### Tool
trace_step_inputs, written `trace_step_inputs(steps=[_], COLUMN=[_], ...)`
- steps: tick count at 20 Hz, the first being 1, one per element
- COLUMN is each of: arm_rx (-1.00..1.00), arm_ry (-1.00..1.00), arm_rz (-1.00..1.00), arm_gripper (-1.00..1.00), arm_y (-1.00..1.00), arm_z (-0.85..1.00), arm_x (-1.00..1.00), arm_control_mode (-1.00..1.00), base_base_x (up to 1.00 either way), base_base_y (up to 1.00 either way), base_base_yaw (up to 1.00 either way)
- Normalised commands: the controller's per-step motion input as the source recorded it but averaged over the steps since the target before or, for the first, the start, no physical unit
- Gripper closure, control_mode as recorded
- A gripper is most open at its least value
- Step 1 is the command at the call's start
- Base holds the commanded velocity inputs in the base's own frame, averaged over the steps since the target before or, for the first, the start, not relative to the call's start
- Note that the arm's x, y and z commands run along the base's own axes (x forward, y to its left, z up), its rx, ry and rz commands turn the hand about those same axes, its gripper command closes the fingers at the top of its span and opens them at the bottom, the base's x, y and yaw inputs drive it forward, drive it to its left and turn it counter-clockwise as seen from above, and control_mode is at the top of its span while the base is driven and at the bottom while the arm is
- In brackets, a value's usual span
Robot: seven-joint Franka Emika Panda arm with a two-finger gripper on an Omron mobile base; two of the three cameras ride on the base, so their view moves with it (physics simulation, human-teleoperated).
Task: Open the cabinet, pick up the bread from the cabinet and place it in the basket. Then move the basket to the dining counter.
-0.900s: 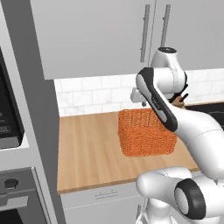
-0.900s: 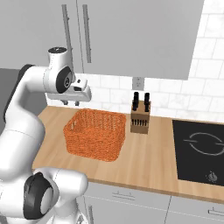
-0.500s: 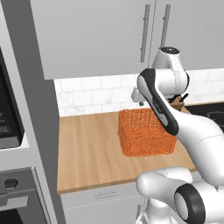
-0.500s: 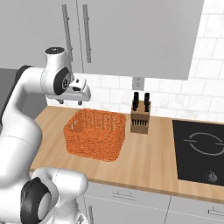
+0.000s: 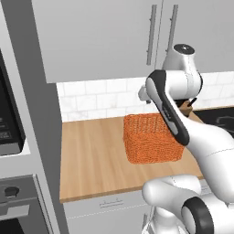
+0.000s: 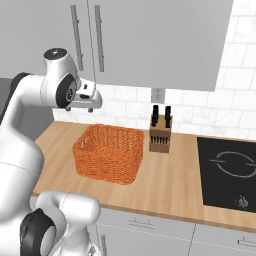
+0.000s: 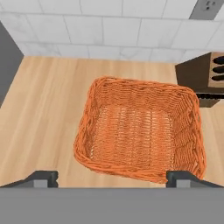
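Directly below fingers (image 7: 43,178): basket (image 7: 140,133) on counter; fingers spread wide, grasping nothing, well above it.

A white robot arm (image 5: 183,123) rose from the lower right and bent over a wooden counter (image 5: 96,160). An orange woven basket (image 5: 151,138) sat on that counter, partly behind the arm. Above hung a light grey cabinet (image 5: 100,41), its doors closed, with two vertical bar handles (image 5: 151,34). White tiles (image 5: 91,98) lined the wall behind.
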Motion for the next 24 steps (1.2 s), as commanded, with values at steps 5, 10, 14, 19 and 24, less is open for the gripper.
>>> trace_step_inputs(steps=[5,10,14,19,24], arm_rx=[0.0,0.0,0.0,0.0,0.02], arm_ry=[-0.11,-0.16,-0.17,-0.18,-0.21], arm_rz=[0.0,0.0,0.0,0.0,-0.04], arm_gripper=[-1.0,-1.0,-1.0,-1.0,-1.0], arm_y=[0.07,0.14,0.08,0.0,0.01], arm_z=[0.36,0.41,0.47,0.33,0.1], arm_x=[0.0,0.0,0.04,0.11,0.23], arm_control_mode=[-1.0,-1.0,-1.0,-1.0,-1.0], base_base_x=[0.0,0.0,0.0,0.0,0.0], base_base_y=[0.0,0.0,0.0,0.0,0.0], base_base_yaw=[0.0,0.0,0.0,0.0,0.0])
